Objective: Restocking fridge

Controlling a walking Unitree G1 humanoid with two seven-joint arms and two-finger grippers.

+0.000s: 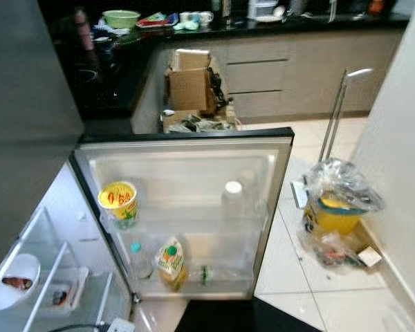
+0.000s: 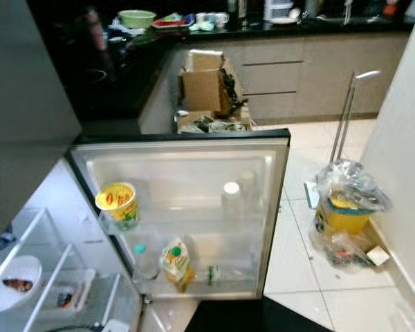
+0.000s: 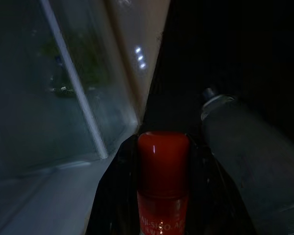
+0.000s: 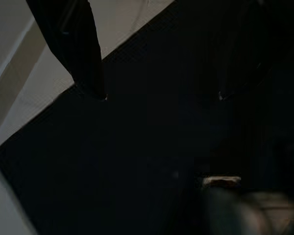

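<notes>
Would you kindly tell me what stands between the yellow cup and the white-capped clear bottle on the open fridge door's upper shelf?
Nothing: in the left eye view, the shelf stretch between the yellow cup and the white-capped clear bottle is bare.

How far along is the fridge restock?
Done: fridge door is open, with a yellow cup, juice carton and bottles already on its shelves. In hand: left gripper is closed on a red-capped bottle near the fridge shelves. Left: placing that bottle. Right gripper hangs open and empty over a dark mat.
</notes>
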